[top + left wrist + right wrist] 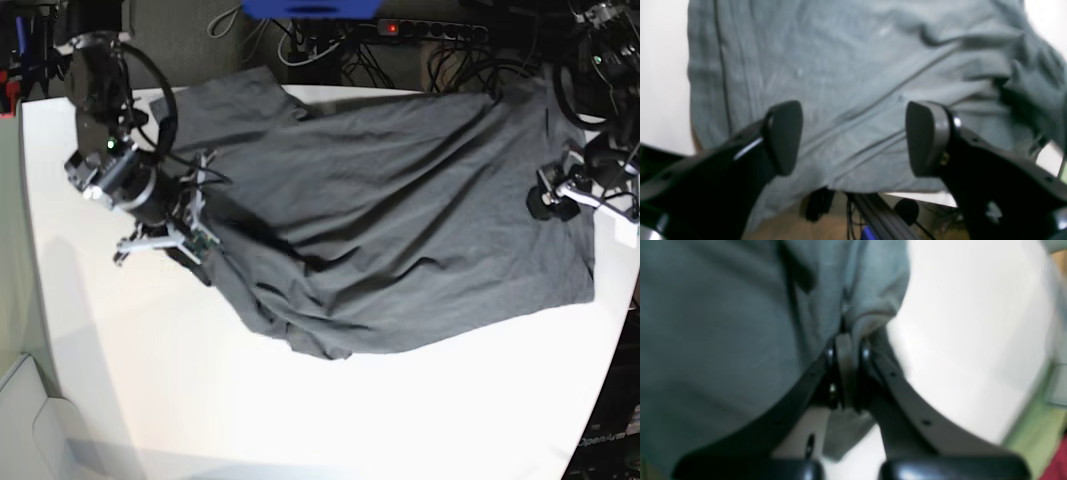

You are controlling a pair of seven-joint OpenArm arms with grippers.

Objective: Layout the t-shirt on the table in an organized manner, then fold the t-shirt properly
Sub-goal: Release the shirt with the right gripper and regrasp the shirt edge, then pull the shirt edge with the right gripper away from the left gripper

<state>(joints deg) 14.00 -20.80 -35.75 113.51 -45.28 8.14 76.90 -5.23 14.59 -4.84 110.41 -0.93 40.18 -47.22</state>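
The dark grey t-shirt [400,200] lies rumpled across the back half of the white table [300,420], with folds bunched at its front left. My right gripper [205,250] is at the shirt's left edge. In the right wrist view this gripper [846,346] is shut on a pinched ridge of the t-shirt [723,323]. My left gripper [545,200] hovers over the shirt's right side. In the left wrist view it [855,138] stands open with only the cloth [846,60] below it, and nothing between its fingers [783,136].
Cables and a power strip [430,30] lie behind the table's back edge. The shirt's right part reaches the table's edge, where floor and cables [873,213] show below. A pale box [40,430] sits off the front left corner.
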